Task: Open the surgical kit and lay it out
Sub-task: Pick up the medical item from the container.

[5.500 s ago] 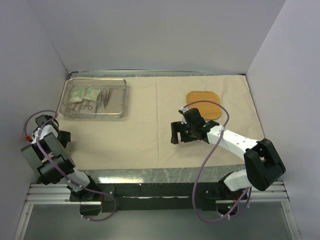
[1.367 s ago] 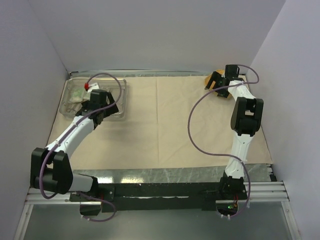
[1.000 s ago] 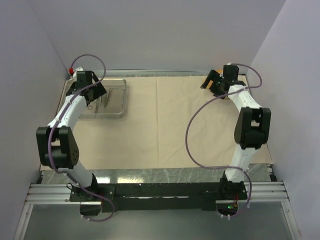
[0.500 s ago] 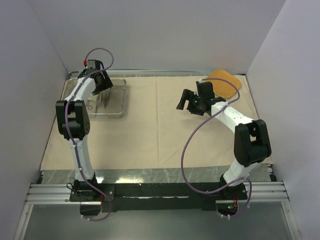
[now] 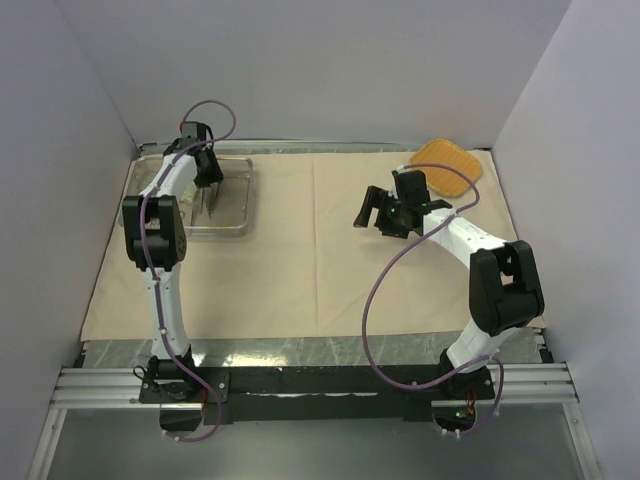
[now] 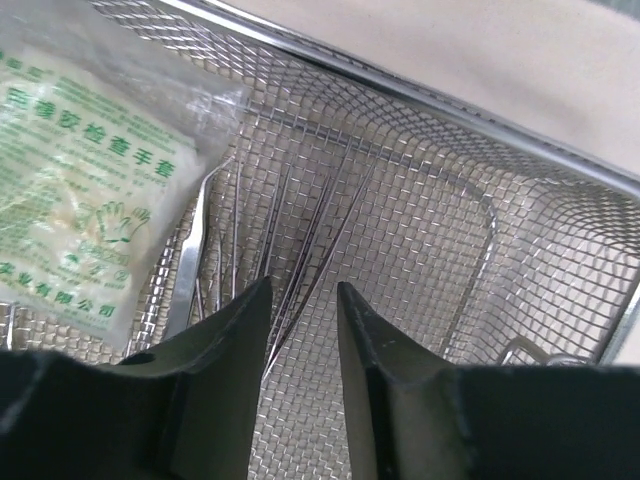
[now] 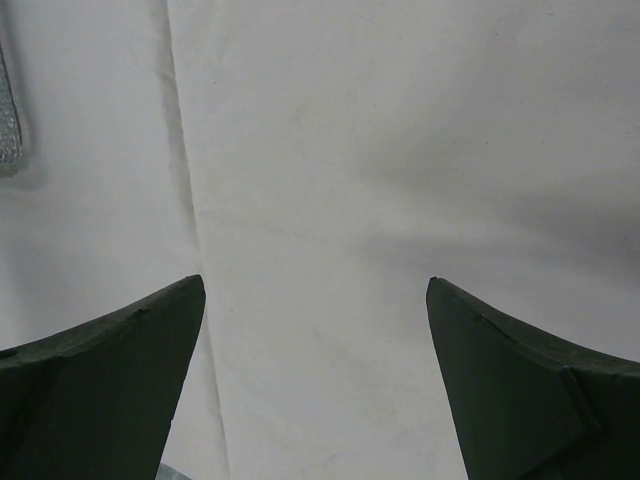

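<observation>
- Tweezers (image 6: 300, 240), thin and steel, lie on the floor of the mesh tray (image 6: 560, 165), their stems running into the gap of the left tool (image 6: 303, 290).
- Left tool is down inside the tray, its fingers narrowed to a slim gap; I cannot tell whether they pinch the tweezers.
- Green-white packet (image 6: 90, 180) lies in the tray just beside that tool.
- Tray rests on the beige cloth (image 5: 300, 260) that covers the tabletop below both tools.
- Right tool (image 7: 315, 290) hangs over bare cloth, well apart from the tray, its fingers spread wide and holding nothing.
- Orange pad (image 5: 447, 165) lies beyond the right tool, near the cloth's far edge.
</observation>
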Robot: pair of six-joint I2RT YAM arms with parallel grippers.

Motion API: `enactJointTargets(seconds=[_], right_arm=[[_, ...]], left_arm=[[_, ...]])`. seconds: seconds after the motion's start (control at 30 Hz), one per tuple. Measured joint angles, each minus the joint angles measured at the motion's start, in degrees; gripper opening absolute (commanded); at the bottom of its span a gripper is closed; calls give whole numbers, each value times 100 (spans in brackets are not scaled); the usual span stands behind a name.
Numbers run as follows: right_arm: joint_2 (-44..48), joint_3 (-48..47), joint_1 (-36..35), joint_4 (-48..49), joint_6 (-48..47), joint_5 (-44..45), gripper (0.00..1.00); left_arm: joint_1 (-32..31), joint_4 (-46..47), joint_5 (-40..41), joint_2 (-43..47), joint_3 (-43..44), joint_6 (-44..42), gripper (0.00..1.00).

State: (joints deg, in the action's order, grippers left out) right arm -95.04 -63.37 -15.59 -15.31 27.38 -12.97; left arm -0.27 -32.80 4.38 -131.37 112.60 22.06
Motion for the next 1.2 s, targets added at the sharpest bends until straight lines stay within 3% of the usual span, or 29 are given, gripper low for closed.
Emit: enactJointTargets(seconds=[0.5, 0.6, 0.73, 0.83, 1.2], right_arm=[[0, 13, 0, -35, -20, -157, 100], [0, 13, 0, -35, -20, -173, 100], [0, 13, 0, -33, -20, -184, 100], [-2, 13, 0, -35, -20, -199, 100], [-2, 13, 0, -35, -22, -216, 100]], left_arm=[[-319, -7, 317, -538, 286, -409, 28], [-332, 0, 326, -540, 291, -431, 24], [-350, -9, 402, -540, 291, -446, 7], [-352, -37, 455, -540, 291, -461, 1], [-396, -136, 544, -52, 42, -407, 1]])
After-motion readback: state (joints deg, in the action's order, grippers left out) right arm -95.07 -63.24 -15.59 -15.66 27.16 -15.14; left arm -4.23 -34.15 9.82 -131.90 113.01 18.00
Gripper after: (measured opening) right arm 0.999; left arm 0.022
